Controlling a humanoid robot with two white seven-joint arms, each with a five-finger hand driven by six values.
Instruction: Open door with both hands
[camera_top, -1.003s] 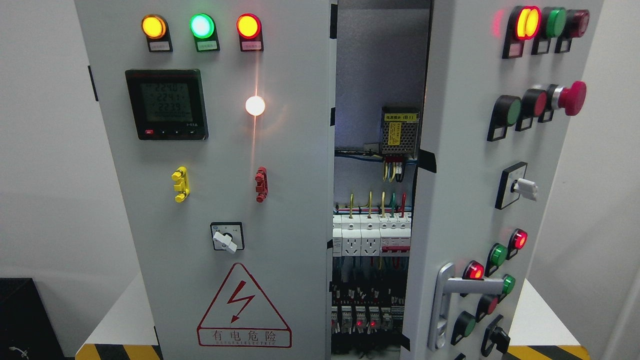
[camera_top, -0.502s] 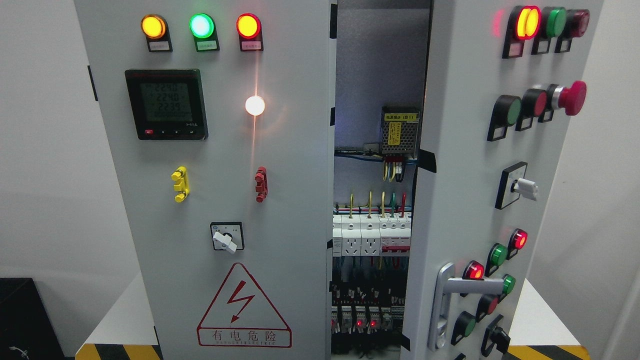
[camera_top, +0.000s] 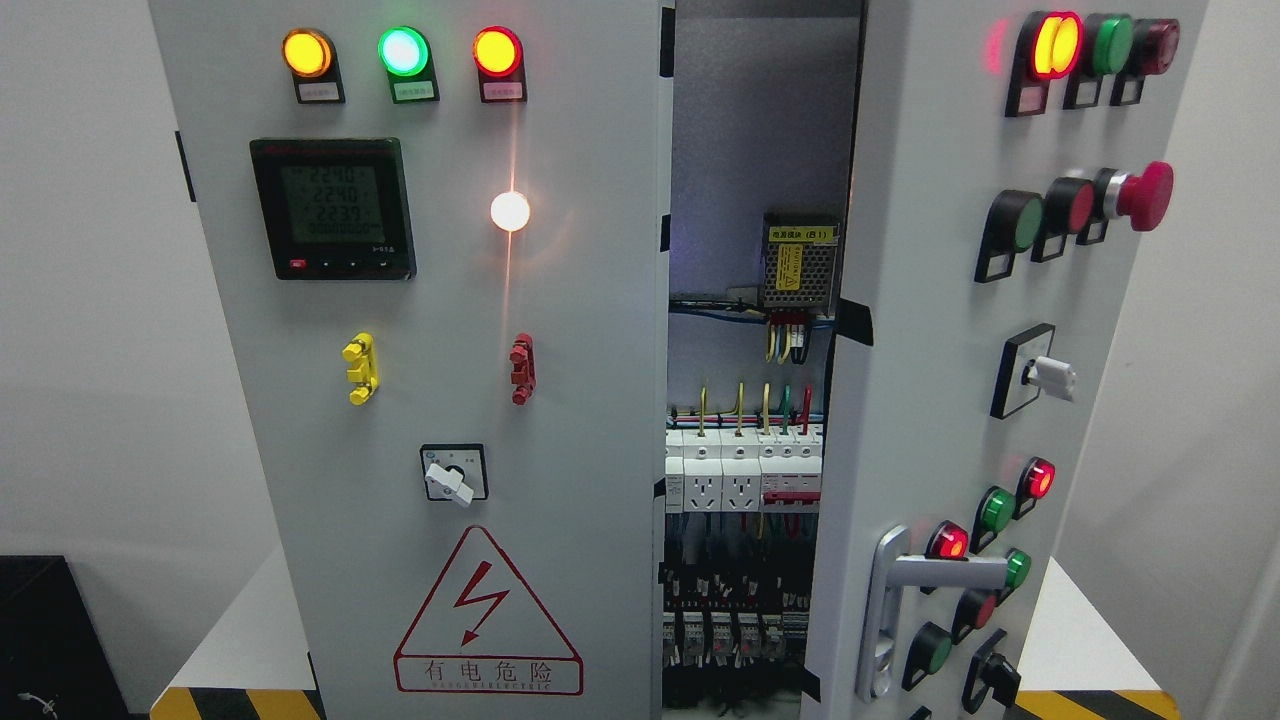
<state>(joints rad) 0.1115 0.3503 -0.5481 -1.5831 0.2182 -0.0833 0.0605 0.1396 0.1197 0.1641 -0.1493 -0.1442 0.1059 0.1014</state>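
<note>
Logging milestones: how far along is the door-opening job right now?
Done: the right door is swung out, exposing the breakers and the power supply inside. In hand: nothing visible; neither robot hand is in the head view, and the door handle is untouched. Left: the left door looks shut; whether it must open too, I can't tell.

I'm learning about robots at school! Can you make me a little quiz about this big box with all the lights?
1. True or false: the right door of the electrical cabinet is swung partly open, showing wires inside.
2. Which colour is the middle lamp of the three at the top of the left door? A) blue B) green C) white
3. Fill in: the warning triangle holds a red ____ bolt.

Key: 1 true; 2 B; 3 lightning. No robot hand shows in the picture.
</note>
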